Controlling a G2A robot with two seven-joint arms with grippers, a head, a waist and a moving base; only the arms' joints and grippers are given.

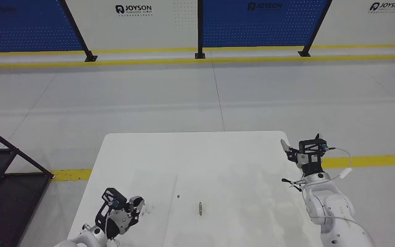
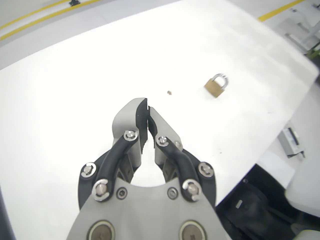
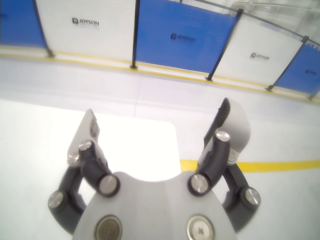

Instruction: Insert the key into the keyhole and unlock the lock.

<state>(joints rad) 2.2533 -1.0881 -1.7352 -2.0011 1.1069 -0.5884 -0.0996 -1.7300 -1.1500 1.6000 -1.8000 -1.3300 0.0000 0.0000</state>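
Now the left gripper [image 2: 148, 107] is pinched tight with nothing showing in it. The gold padlock [image 2: 215, 87] sits on the white table [image 2: 75, 76], out past its tips and off toward the other arm's side. A tiny metal bit [image 2: 169, 92] lies between them. The right gripper [image 3: 160, 112] is spread wide over the table's corner, far from the padlock.

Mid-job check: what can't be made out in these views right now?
1. Small speck near the padlock, left wrist and top views: too small to name.
2. Padlock's keyhole: too small in either view.
3. Left gripper, left wrist view: its shut pads would hide anything pinched between them.
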